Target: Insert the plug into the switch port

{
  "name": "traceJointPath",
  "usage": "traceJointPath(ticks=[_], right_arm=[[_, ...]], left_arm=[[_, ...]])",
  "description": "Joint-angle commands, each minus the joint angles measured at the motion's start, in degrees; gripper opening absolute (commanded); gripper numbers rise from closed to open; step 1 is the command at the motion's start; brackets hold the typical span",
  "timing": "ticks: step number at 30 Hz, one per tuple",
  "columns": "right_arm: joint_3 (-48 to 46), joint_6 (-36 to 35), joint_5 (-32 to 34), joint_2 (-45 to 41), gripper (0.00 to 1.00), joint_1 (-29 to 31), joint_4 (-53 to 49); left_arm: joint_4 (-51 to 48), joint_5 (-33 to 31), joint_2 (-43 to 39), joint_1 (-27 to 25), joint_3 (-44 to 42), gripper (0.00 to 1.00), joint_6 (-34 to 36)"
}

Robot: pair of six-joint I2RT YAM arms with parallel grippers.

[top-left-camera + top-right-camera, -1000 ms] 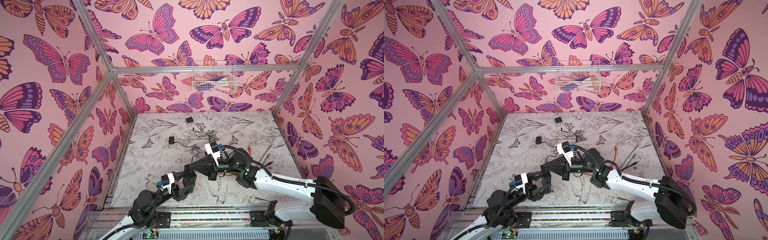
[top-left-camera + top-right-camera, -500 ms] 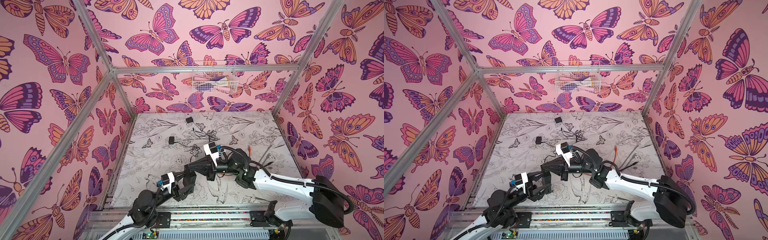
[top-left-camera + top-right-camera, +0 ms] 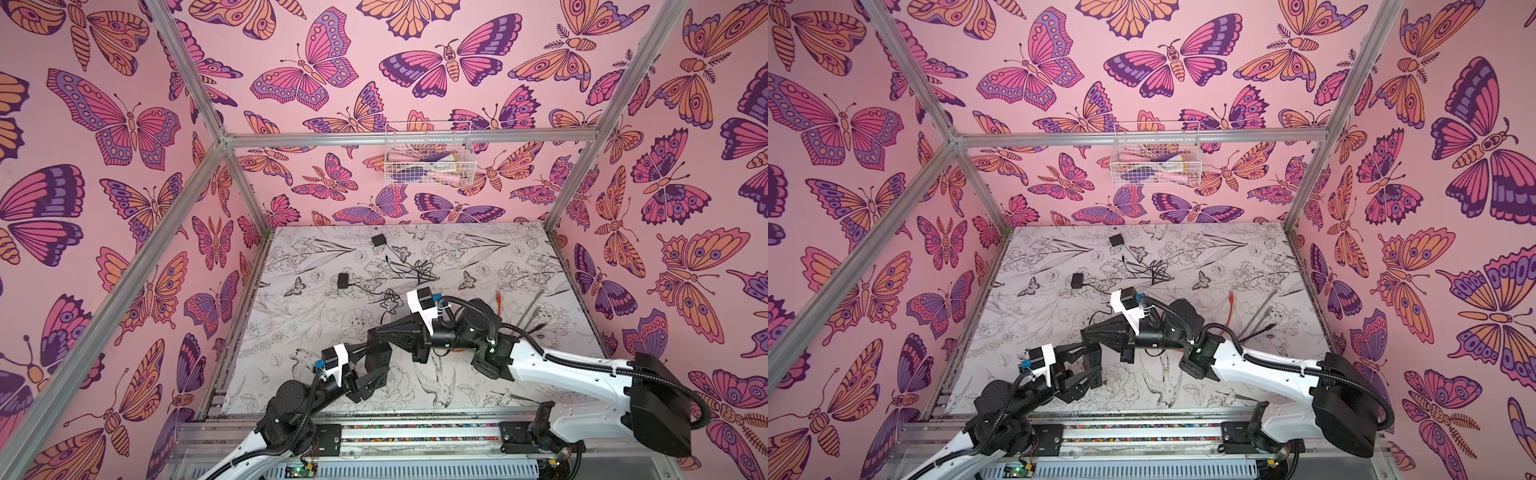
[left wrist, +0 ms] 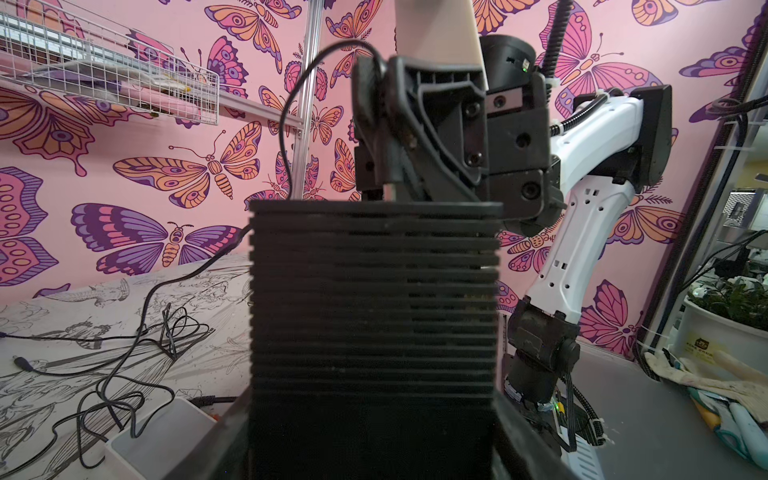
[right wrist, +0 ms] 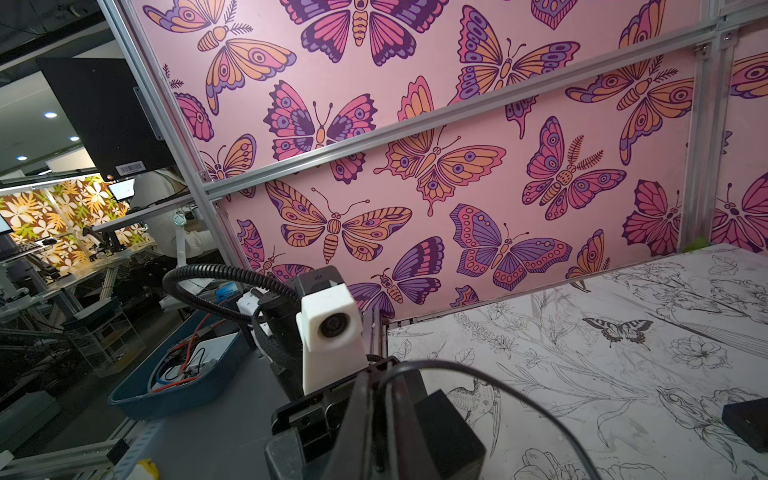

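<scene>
Holding the switch (image 4: 374,299) in the left gripper (image 3: 375,365), fingers clamped on its sides, above the near-centre of the table (image 3: 478,257). Right gripper (image 4: 387,185) reaches in from the right, fingers pressed together on the plug (image 4: 390,164), thin black cable (image 4: 286,112) looping out. Plug tip sits at the switch's edge; can't tell if it's seated in a port. A black adapter (image 3: 378,240) lies at the far side.

"Bright enough?"

"Plenty. It's soft, even light from above, with only faint shadows on the table (image 3: 498,249). Close to the left wrist lens the switch (image 4: 374,311) goes dark and blurry, the plug (image 4: 384,166) soft. Ceiling spots (image 5: 50,115) glare outside the cage."
</scene>
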Motion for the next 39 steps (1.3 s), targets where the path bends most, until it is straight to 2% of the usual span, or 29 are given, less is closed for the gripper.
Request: traceJointPath(ticks=[1,15,26,39], right_arm=[[-1.35,-1.00,-0.93,-0.11,0.00,0.70,-4.18],[-4.21,-2.09,0.20,-0.90,0.00,0.69,-6.91],[-4.64,-0.98,-0.71,2.27,0.00,0.70,-5.03],[-5.73,-2.68,-0.90,3.81,0.00,0.70,-8.83]], left_arm=[[5.15,-1.42,-1.45,-0.30,1.23,0.00,-0.51],[9.55,-3.74,-1.45,-0.37,1.84,0.00,-0.28],[11.95,-4.67,-1.41,-0.33,3.08,0.00,-0.29],[14.03,-5.30,-1.45,-0.33,4.71,0.00,0.61]])
